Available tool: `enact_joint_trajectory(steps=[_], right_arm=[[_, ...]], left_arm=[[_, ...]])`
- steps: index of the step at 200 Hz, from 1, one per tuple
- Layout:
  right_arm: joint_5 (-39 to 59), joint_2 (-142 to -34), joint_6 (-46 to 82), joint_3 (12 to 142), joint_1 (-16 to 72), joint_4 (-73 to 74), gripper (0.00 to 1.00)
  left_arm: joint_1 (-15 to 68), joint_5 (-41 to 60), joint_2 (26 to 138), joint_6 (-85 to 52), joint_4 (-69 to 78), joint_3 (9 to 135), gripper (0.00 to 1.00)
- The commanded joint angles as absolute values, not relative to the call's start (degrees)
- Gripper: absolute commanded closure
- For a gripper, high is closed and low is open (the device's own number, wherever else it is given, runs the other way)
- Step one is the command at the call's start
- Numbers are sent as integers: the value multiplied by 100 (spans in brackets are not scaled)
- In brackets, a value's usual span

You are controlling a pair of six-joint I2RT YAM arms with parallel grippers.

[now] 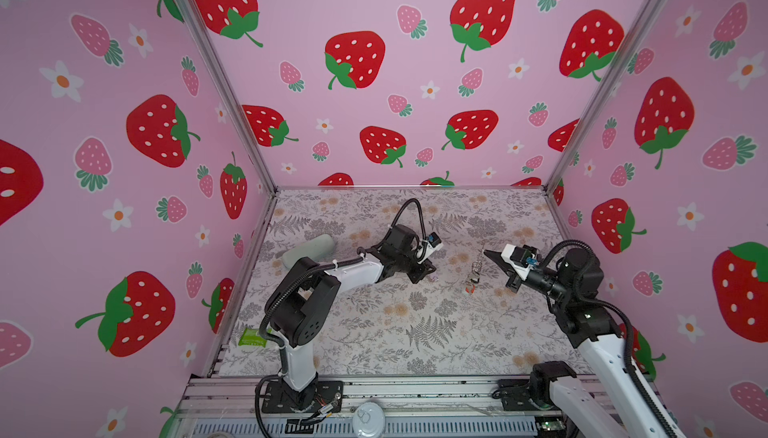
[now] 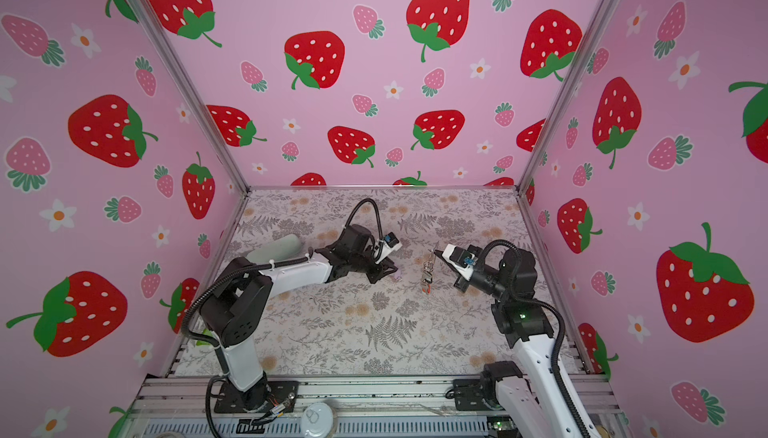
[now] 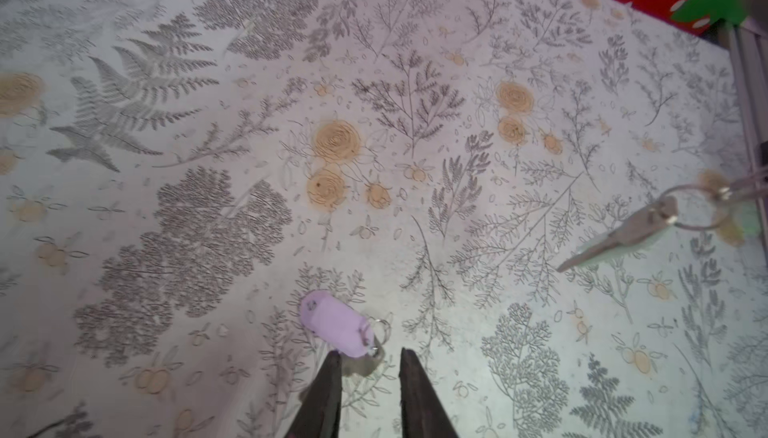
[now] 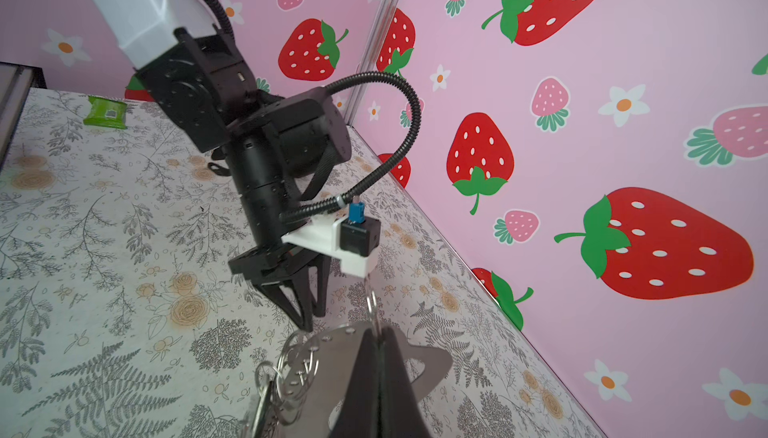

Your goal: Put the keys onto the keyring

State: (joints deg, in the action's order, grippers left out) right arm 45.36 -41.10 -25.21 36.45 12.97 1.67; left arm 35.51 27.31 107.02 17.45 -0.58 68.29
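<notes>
Right now the lilac-tagged key [image 3: 332, 323] lies flat on the flowered table [image 3: 208, 124], near the keyring [image 4: 299, 357]. It appears just beside one fingertip of the left gripper [image 3: 370, 352] in the image, outside the gap rather than in it. Whether that fingertip touches the tag or is above it, I cannot tell.

Only the left wrist view shows this spacing; in both top views the lilac-tagged key is a speck at the gripper's tip. Only the right wrist view shows the flat metal tag [image 4: 432, 363] joined to the keyring, behind the dark fingers.

The left gripper's jaws stand a little apart with nothing between them. The right gripper [image 4: 376, 332] has its jaws closed, pinching the keyring's thin metal ring, and the other keys [image 1: 472, 284] dangle below the keyring.
</notes>
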Motion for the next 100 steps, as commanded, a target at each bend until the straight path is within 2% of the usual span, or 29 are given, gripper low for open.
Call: enact_joint_trajectory(steps=[1,46,100], right_arm=[[4627,-4051,-2530,3709,1308,266,100],[4730,-4126,-2549,3802,1303,270,100],[4755,-4082,-2525,3803,1304,229,100]], left_arm=[[3550,3619,10847,2992,-1556,7319,70],[3551,3735,11148,4052,-2018,7794,63],[3684,3490,11626,4514,-2460,8373,58]])
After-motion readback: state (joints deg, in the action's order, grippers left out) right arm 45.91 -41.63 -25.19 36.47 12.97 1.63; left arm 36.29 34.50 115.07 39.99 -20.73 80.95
